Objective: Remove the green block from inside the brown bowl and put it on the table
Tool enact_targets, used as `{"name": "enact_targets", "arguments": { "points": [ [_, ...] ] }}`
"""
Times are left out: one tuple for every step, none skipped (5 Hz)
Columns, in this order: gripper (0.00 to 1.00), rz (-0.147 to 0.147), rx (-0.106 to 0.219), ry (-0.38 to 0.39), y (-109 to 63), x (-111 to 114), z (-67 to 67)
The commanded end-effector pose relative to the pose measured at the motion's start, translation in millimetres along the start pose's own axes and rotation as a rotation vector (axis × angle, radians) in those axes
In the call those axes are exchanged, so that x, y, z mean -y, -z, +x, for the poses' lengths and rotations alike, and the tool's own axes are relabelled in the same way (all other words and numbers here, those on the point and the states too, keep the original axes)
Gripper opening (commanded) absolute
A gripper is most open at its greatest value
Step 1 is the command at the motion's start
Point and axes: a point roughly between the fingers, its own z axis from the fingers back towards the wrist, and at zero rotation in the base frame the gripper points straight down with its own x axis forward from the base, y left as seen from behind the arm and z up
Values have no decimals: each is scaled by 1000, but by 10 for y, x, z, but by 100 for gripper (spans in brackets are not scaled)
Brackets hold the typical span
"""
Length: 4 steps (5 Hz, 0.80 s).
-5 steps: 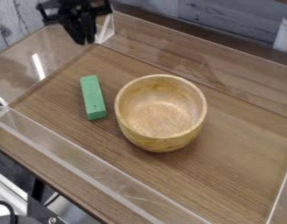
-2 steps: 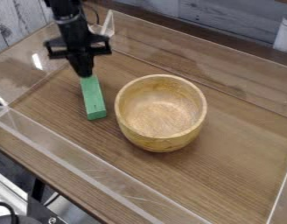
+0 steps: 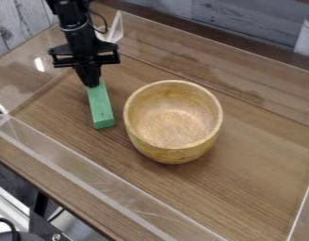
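Wooden bowl (image 3: 173, 120), one green block (image 3: 101, 105)

A single camera looks down at an angle from above one corner of the counter (image 3: 264, 155), fairly near.

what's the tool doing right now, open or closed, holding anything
tool: closed, at the far end of the green block lying on the table beside the brown bowl; cannot tell if it grips it
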Motion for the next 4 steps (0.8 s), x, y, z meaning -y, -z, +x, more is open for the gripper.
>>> {"name": "enact_targets", "arguments": {
  "points": [
    [0,11,23,-15,-19,-38,92],
    [0,17,20,-25,15,-72,118],
    [0,24,18,-36,50,-113,141],
    [0,33,16,-45,90,-157,158]
  ]
}}
